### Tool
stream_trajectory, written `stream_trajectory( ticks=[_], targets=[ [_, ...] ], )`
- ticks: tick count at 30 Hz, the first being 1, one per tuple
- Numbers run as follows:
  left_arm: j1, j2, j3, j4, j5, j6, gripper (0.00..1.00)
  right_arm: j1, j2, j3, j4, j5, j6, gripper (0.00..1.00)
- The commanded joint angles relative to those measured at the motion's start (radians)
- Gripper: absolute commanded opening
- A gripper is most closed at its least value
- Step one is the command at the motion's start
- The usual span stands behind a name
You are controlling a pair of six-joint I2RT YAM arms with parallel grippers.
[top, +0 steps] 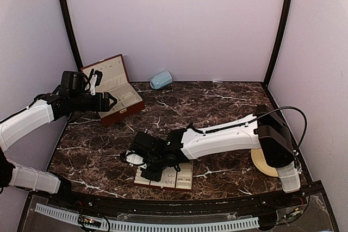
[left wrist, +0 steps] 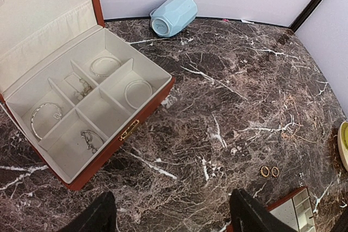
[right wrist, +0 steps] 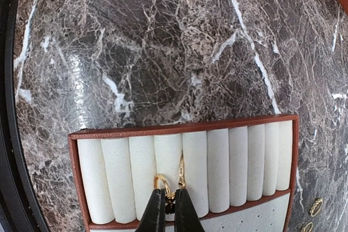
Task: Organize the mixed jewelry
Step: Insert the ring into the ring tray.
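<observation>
The right tool (right wrist: 167, 210), pinched on a gold ring (right wrist: 161, 182) over the tray's (right wrist: 190, 128) padded rolls, could drop it beside the slot if released crooked; left tool (left wrist: 171, 215) open.

We find open marble right of the red-brown box (left wrist: 117, 148). A toppled blue cup (left wrist: 174, 14) blocks the rear; two small rings (left wrist: 269, 171) lie further right.
</observation>
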Motion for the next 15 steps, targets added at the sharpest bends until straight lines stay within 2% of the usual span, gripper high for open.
stream_trajectory(
  ticks=[1,15],
  targets=[
    [0.005,-0.021,-0.017,0.014,0.000,0.012,0.75,0.014,0.026,0.023,-0.016,0.009,-0.020,0.01],
    [0.005,-0.025,-0.017,0.013,0.002,0.011,0.75,0.027,0.069,0.054,-0.040,0.008,-0.033,0.05]
  ],
)
